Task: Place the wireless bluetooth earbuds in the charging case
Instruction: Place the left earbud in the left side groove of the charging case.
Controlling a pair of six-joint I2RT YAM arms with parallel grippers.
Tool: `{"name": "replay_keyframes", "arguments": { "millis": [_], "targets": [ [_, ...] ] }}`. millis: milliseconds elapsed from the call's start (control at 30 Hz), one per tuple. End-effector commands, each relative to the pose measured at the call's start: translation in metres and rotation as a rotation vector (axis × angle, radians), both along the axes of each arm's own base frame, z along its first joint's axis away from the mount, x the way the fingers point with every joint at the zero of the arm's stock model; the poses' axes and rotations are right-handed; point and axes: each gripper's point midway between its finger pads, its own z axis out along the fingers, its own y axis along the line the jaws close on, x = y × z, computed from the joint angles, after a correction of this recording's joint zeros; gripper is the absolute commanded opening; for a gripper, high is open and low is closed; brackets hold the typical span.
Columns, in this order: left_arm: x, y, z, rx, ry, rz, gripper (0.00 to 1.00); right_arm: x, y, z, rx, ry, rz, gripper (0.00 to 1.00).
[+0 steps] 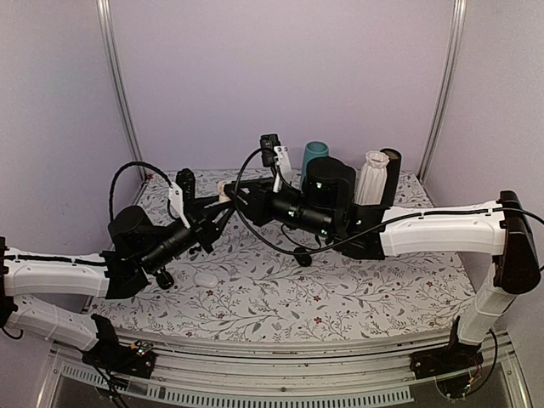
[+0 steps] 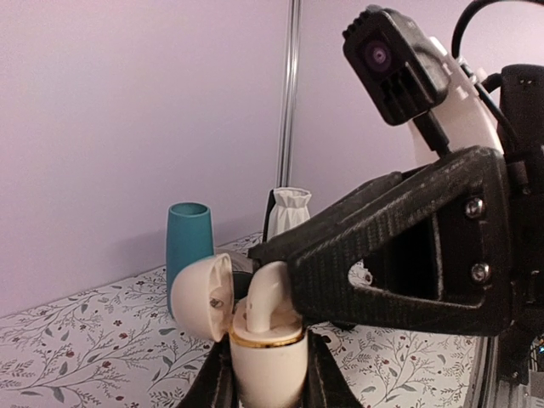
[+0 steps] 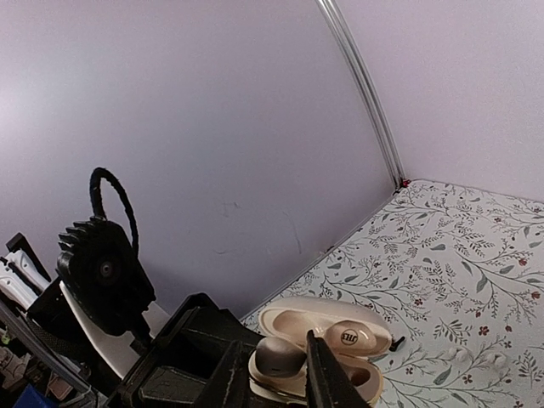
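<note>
Charging case (image 2: pixel 265 353), cream, lid open: the left hand (image 2: pixel 270 389) is pinching it upright over the bench, a little left of centre. The right hand (image 3: pixel 276 374) is letting go of one cream earbud (image 3: pixel 278 360), which is standing in the case mouth. The other slot (image 3: pixel 348 338) is empty.

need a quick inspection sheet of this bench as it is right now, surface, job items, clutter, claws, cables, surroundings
surface: table under a floral cloth, no spills seen
job's things: charging case open, lid tipped back, held above the table; one slot empty; one earbud upright at the case, not fully in
clutter: teal cup, white ruffled vase and dark tube along the back; small white object front left, identity unclear
claws: left claw shut on the charging case; right claw opening, letting go of the earbud
cables: black cable hangs low from the right arm; cable loop over the left arm
surroundings: lilac walls, metal posts
</note>
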Motion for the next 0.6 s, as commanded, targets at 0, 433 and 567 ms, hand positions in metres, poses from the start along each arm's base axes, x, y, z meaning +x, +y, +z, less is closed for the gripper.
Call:
{"name": "replay_keyframes", "arguments": {
  "millis": [0,433,567],
  "targets": [
    [-0.007,0.01,0.044,-0.124,-0.086,-0.008,0.0,-0.013,0.002,-0.023,-0.087,0.056,0.045,0.24],
    [-0.006,0.011,0.034,-0.122,-0.051,-0.04,0.0,0.0,-0.014,-0.012,-0.081,0.094,0.022,0.34],
    [-0.007,0.013,0.029,-0.116,-0.041,-0.066,0.0,0.007,-0.03,-0.007,-0.074,0.098,0.0,0.37]
  ]
}}
